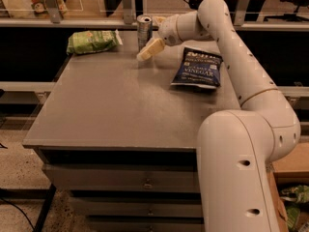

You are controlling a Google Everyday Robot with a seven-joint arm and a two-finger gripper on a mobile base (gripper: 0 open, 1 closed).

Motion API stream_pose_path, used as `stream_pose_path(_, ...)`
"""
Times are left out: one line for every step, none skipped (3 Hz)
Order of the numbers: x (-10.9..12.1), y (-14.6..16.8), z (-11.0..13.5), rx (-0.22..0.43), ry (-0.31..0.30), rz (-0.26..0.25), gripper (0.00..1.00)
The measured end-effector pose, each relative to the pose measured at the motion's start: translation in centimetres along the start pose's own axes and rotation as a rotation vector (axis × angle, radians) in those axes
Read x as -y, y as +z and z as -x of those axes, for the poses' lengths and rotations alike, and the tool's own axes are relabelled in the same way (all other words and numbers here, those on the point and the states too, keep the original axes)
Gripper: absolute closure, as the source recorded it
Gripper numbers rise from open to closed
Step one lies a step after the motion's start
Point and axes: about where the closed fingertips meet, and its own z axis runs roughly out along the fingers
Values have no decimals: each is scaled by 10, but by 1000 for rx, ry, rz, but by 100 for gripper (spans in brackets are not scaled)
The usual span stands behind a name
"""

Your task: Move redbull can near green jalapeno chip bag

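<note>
- Redbull can (144, 27), seen from the camera view, stands upright at the far edge of the grey table (116, 115), a little left of the middle, with its pull-tab top showing.
- My gripper (145, 55) is low at the can's near right side, its pale tip at the foot of the can and angled down to the left. It looks to be touching the can, or very nearly so.
- My gripper is open and not clamped on the can.
- My arm (231, 37) reaches in from the right. It rises from my white base (236, 178) at the near right corner and bends over the far right part of the table towards the can.
- The green jalapeno chip bag (91, 41) lies flat at the far left corner, its whitish end seam turned right towards the can. Bag and can are near each other but apart, with a strip of bare table between them.
- A dark blue chip bag (198, 67) with white lettering lies flat to the right of the can, under my forearm and clear of my gripper.
- Below the tabletop, the near face of the table shows drawers (120, 178).
</note>
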Motion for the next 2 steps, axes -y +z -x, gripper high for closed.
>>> stream_pose_path(-6, -7, 11, -17, -10, 6, 0)
stream_pose_path(-26, -49, 41, -48, -24, -29, 0)
